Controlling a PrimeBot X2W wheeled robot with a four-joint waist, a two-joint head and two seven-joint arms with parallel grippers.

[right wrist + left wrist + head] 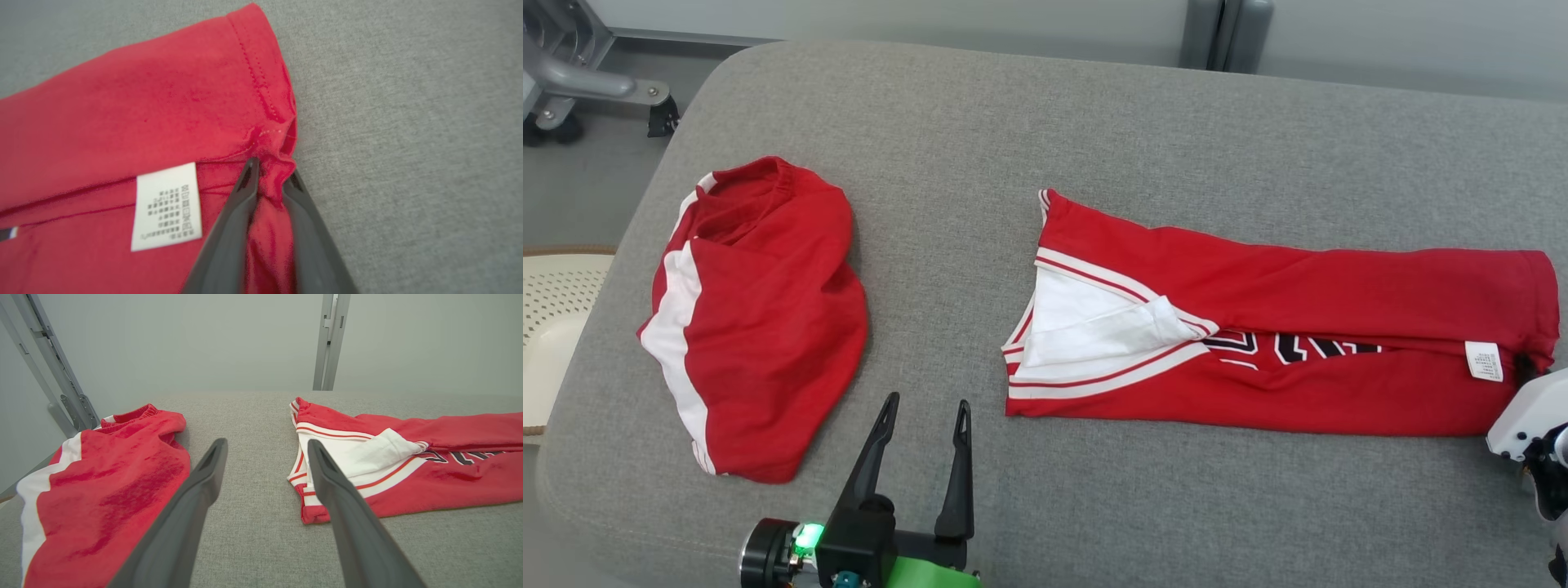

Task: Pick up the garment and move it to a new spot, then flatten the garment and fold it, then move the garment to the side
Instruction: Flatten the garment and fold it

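A red jersey [1298,343] with white trim and dark lettering lies folded lengthwise into a long strip on the grey surface [1045,139], its collar end toward the middle. A white care label [167,206] sits near its right end. My right gripper [271,173] is shut on the bunched hem at that right end; in the head view its pale wrist [1531,425] sits by the jersey's edge. My left gripper [925,408] stands open near the front edge, between the jersey [408,457] and the shorts, touching neither.
Red shorts [760,318] with white side stripes lie folded at the left of the surface. A cream perforated basket [551,302] sits off the left edge. Grey metal frame legs [572,82] stand at the back left.
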